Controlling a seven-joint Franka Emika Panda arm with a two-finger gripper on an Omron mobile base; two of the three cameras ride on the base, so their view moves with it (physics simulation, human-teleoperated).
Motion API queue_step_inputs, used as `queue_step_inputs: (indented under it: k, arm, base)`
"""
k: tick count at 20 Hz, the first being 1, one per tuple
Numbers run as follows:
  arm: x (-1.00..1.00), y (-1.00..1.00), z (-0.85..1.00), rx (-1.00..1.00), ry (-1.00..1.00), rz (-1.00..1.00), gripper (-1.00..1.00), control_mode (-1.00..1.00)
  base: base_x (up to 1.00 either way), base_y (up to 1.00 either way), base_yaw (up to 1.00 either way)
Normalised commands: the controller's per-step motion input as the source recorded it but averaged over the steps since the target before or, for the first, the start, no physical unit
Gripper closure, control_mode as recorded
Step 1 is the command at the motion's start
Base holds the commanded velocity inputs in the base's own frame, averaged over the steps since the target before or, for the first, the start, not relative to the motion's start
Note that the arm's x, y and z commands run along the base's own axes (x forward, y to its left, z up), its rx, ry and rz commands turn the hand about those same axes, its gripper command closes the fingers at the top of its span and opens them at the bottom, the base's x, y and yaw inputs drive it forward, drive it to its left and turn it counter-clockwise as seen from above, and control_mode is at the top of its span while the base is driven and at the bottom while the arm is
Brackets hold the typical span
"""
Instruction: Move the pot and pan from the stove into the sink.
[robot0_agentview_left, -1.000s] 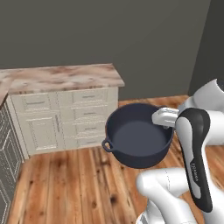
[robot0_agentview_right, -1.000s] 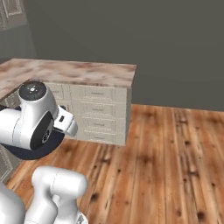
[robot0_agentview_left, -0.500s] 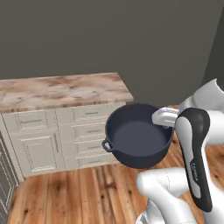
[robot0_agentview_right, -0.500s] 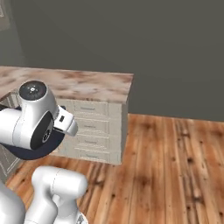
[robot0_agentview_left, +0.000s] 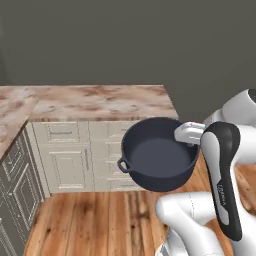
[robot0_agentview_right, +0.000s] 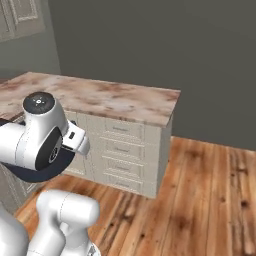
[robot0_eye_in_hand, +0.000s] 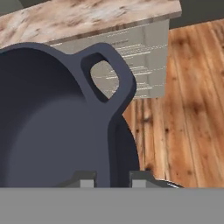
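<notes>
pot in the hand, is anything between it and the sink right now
The sink isn't in these views, so the path can't be judged. The hand is shut on the rim of the pot, held in the air over wood floor, in front of a marble-topped cabinet, touching nothing else.

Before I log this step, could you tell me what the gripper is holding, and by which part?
The gripper holds the pot by its rim wall, one finger inside and one outside.

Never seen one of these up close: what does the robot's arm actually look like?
The arm has rounded glossy white shells with dark grey bands at the joints, one band bearing small lettering. A joint ends in a dark round cap. The end effector has two small grey fingertips.
</notes>
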Motion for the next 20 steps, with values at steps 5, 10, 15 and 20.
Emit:
queue_step_inputs:
  k: [5,10,15,20]
  arm:
    - [0.0,0.0,0.0,0.0,0.0,0.0,1.0,1.0]
    - [0.0,0.0,0.0,0.0,0.0,0.0,1.0,1.0]
    - [0.0,0.0,0.0,0.0,0.0,0.0,1.0,1.0]
    - [0.0,0.0,0.0,0.0,0.0,0.0,1.0,1.0]
  base:
    - [0.0,0.0,0.45]
    - [0.0,0.0,0.47]
    - [0.0,0.0,0.47]
    - [0.0,0.0,0.48]
